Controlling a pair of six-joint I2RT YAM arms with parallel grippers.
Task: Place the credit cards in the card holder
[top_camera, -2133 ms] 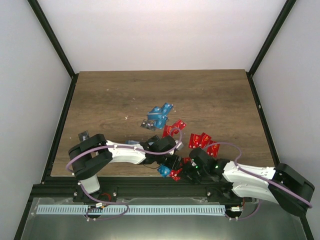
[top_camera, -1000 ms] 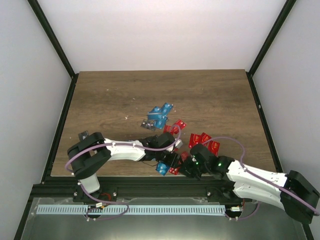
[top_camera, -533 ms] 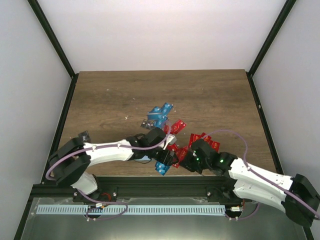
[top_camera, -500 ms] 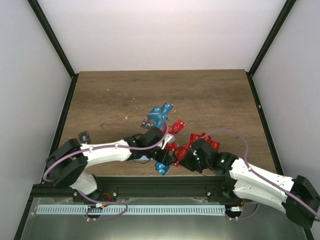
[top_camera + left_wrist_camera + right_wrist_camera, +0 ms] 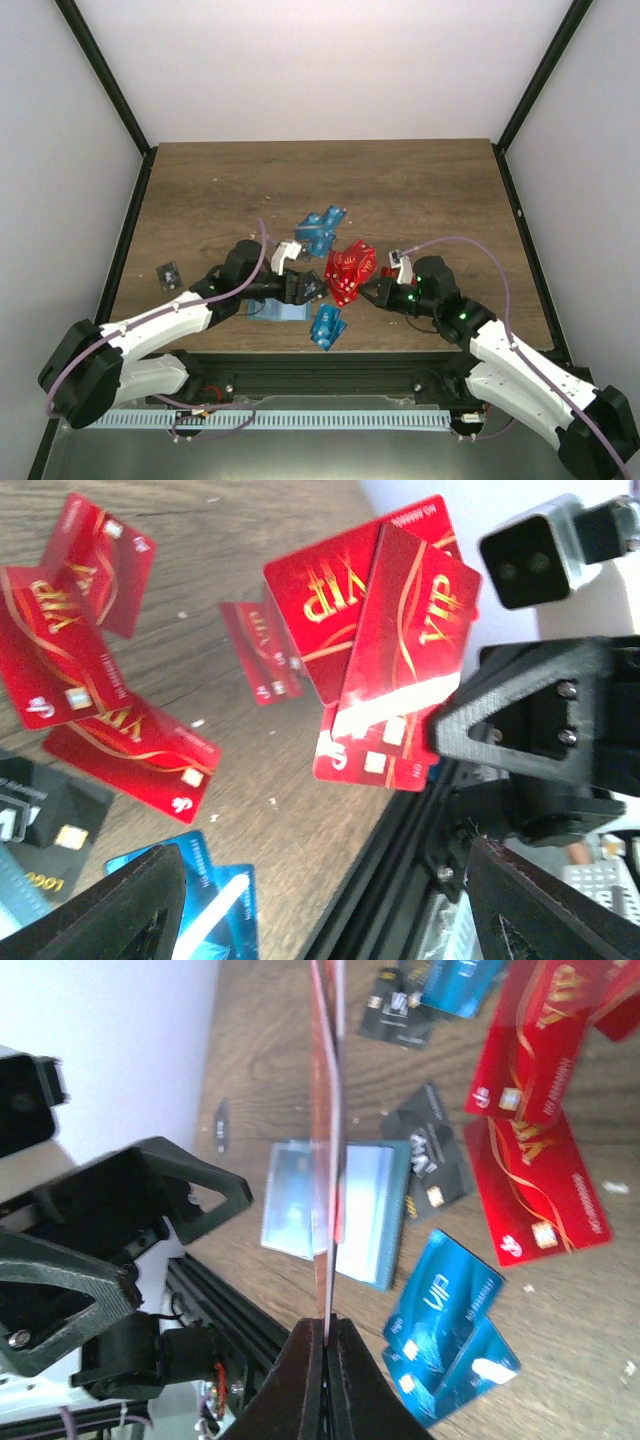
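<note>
Your right gripper [image 5: 325, 1332] is clamped tight on a small fan of red VIP cards [image 5: 400, 670]. It pinches them near one end, so they stand on edge above the counter [image 5: 430, 190]. From the right wrist view you see them only as a thin red line running straight out from the fingertips.

Your left gripper [image 5: 306, 288] faces it from the opposite side. Its jaws are spread wide with nothing between them, and the held cards hang just ahead of that gap, clear of both fingers.

The card holder [image 5: 295, 1210] lies flat on the counter. In the right wrist view it sits directly behind the held cards. In the top view it is under the left gripper's wrist, just behind its fingers. You cannot tell from these views whether its pocket is open.

The other cards lie around the two grippers:
- A couple of blue VIP cards [image 5: 326, 325] lie on the near side, between the two grippers and closer to the arm bases.
- Some black cards [image 5: 432, 1165] lie just beside the holder, on the side nearer the right gripper.
- Several loose red cards [image 5: 130, 755] lie spread on the wood in front of the left gripper.
- A second cluster of blue cards [image 5: 320, 228] sits on the far side of the left gripper.
- A single black card [image 5: 168, 272] lies well apart, out beyond the left arm.
</note>
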